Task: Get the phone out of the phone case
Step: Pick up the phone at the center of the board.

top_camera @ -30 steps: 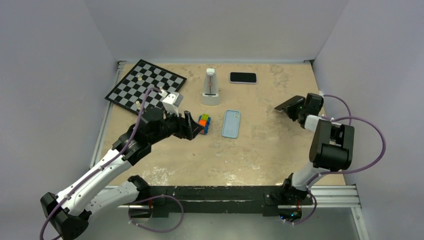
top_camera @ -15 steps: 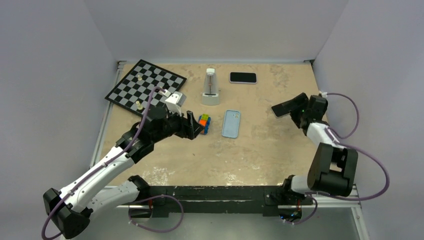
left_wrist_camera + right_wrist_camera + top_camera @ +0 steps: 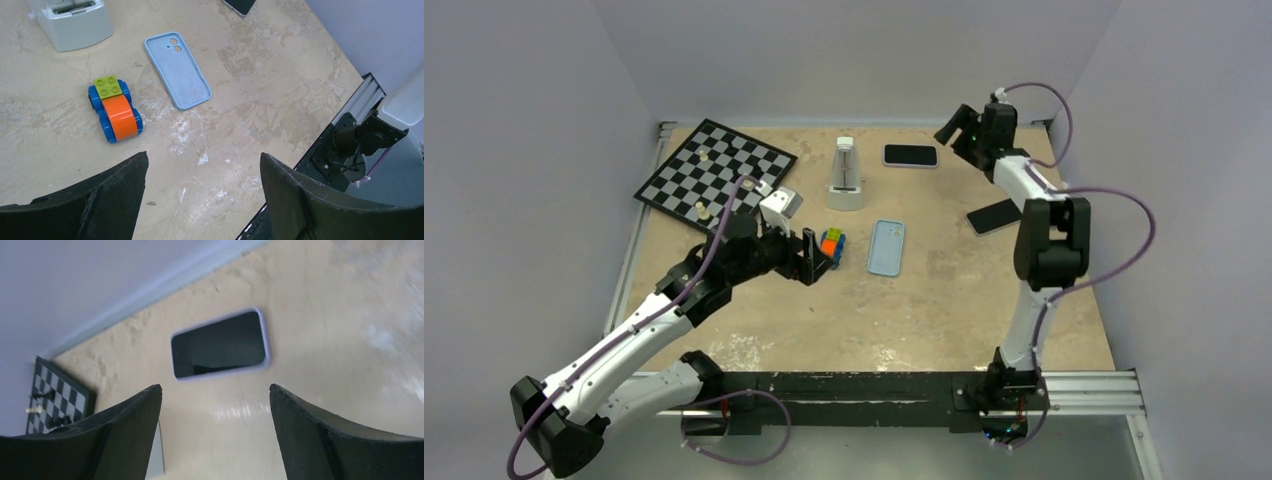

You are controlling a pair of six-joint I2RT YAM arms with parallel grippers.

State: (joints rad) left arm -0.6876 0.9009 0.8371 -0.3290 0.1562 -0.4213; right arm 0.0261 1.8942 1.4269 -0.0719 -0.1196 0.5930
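Observation:
The light blue phone case (image 3: 885, 247) (image 3: 177, 70) lies empty and flat mid-table. A bare black phone (image 3: 995, 216) rests on the table at the right, with no gripper on it. A second phone in a lilac-rimmed case (image 3: 910, 155) (image 3: 218, 345) lies screen up at the back. My right gripper (image 3: 951, 128) (image 3: 215, 387) hovers just right of that phone, open, nothing between its fingers. My left gripper (image 3: 816, 255) (image 3: 202, 156) stands open over bare table, left of the blue case and holding nothing.
A brick toy car (image 3: 831, 246) (image 3: 114, 107) sits right beside the left gripper's fingers. A metronome (image 3: 846, 175) stands behind it, and a chessboard (image 3: 714, 170) with a few pieces fills the back left. Walls close three sides; a rail (image 3: 1084, 385) runs along the front.
My right gripper opened and let the black phone go on the table at the right, then swung to the back beside the cased phone. The left gripper widened a little.

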